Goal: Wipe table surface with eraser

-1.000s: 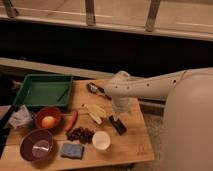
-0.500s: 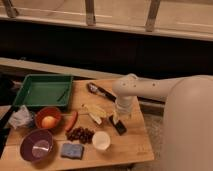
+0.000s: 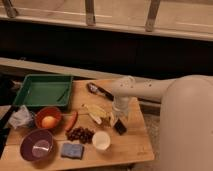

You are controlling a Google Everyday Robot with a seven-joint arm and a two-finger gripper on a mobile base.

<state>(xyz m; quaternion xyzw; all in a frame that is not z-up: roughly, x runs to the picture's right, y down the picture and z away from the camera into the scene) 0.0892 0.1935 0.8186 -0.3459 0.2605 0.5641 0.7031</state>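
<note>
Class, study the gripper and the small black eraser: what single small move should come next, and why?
Probably lower the gripper straight down and close it on the eraser. It hangs open right above the eraser's upper end, while the eraser lies flat on the table surface near the white cup, not yet gripped, so wiping cannot begin.

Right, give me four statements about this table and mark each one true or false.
1. The gripper hangs right above the eraser. True.
2. The white cup stands in the green tray. False: it stands on the table surface, near the front edge.
3. The orange bowl holds a round yellowish thing. True.
4. The blue-grey sponge lies inside the purple bowl. False: it lies on the table, between that bowl and the cup.
</note>
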